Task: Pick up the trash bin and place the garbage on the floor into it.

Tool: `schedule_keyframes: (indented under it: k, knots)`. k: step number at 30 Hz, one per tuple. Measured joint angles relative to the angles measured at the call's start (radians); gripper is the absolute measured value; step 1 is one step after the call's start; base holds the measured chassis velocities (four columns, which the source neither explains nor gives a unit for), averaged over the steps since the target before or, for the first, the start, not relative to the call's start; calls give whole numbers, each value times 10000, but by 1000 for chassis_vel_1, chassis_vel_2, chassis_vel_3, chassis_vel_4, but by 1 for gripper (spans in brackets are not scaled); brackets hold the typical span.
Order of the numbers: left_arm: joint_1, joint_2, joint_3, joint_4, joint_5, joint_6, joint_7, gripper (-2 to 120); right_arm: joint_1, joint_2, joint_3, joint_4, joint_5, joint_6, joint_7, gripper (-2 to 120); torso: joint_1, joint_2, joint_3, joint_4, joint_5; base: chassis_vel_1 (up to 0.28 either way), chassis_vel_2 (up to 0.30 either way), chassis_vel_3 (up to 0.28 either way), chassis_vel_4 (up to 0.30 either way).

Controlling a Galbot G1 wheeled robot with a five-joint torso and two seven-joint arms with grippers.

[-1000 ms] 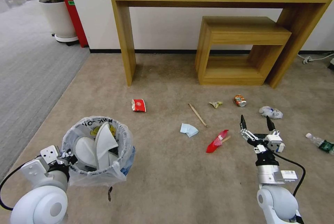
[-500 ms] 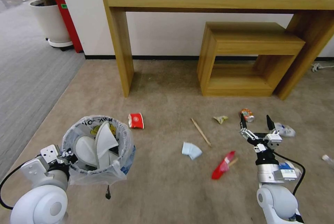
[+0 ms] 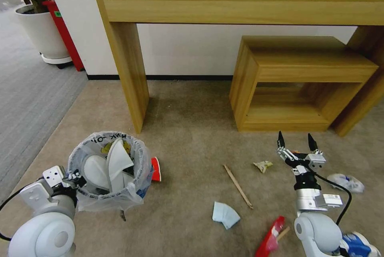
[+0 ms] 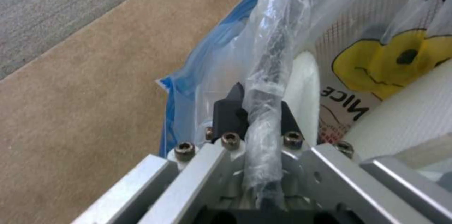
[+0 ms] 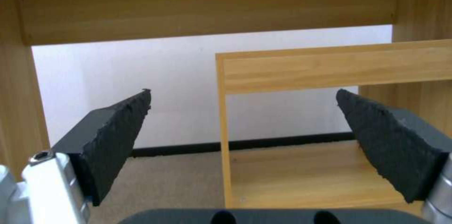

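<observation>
Driving forward has shifted my whole head view: the litter that lay out ahead now sits close under the arms, and the red packet has slid half behind the trash bin (image 3: 107, 169).

Nearest me, the left gripper (image 4: 256, 111) is clamped on the bin's bagged rim, a twist of plastic liner pinched between its black fingers (image 4: 229, 109). That rim grip is how the bin travels with me, hanging at my left side. White slippers (image 3: 116, 163) stand on end inside it.

By my right arm lie a red wrapper (image 3: 272, 238) and a blue-and-white crumpled piece (image 3: 357, 245) at the view's lower right. A little farther out on the beige carpet (image 3: 188, 157) are a folded pale blue tissue (image 3: 225, 215), a chopstick (image 3: 238, 181), a small crumpled yellowish wrapper (image 3: 263, 165) and a white crumpled piece (image 3: 347, 182).

My right gripper (image 3: 295, 144) is held out in front, jaws spread wide with nothing between them, pointing at the low wooden shelf (image 3: 296, 85) beneath the long wooden table (image 3: 240, 1). I judge it is kept open and raised, ready for a pick.
</observation>
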Motion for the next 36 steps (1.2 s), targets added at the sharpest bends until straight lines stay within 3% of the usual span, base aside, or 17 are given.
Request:
schedule_keyframes:
  k: [16,19,20,21,23,24,27,28,31,36]
  knots:
    - [-11,-3,-233,-56,-110,0,-28,1,-255,-134,-43,358,-204,-1326,1325,100,-1,0,0,-1,0,20,-28,-16,17]
    - [-33,48,-390,-46,-147,0,-58,1,-506,-322,-163,741,9,-2542,2041,100,-1,0,1,-1,1,0,0,0,0]
    - [-30,77,-429,-46,-169,0,-59,1,-676,-507,-236,1094,361,-3705,2611,100,-1,0,1,-1,1,0,0,0,0]
    - [-30,77,-429,-46,-169,0,-59,1,-676,-507,-236,1094,361,-3705,2611,100,-1,0,1,-1,1,0,0,0,0]
    - [-27,91,-484,-47,-211,0,-57,1,-979,-935,-331,1824,1353,-5768,3737,100,-1,0,1,-2,0,0,0,0,0]
    - [-27,91,-484,-47,-211,0,-57,1,-979,-935,-331,1824,1353,-5768,3737,100,-1,0,1,-2,0,0,0,0,0]
    - [-40,118,-547,-47,-267,1,-54,1,-1243,-1849,-426,2875,3799,-8408,5579,100,-1,1,1,-2,0,0,0,0,0]
    - [-40,118,-547,-47,-267,1,-54,1,-1243,-1849,-426,2875,3799,-8408,5579,100,-1,1,1,-2,0,0,0,0,0]
    - [-24,132,-552,-47,-281,0,-49,1,-1415,-2685,-492,3265,5162,-9570,6629,100,-1,0,1,-1,-1,0,0,0,0]
    - [-1,131,-501,-36,-250,-11,-43,1,-1495,-3168,-547,3378,5899,-10151,7188,100,-1,0,1,-1,1,0,0,0,0]
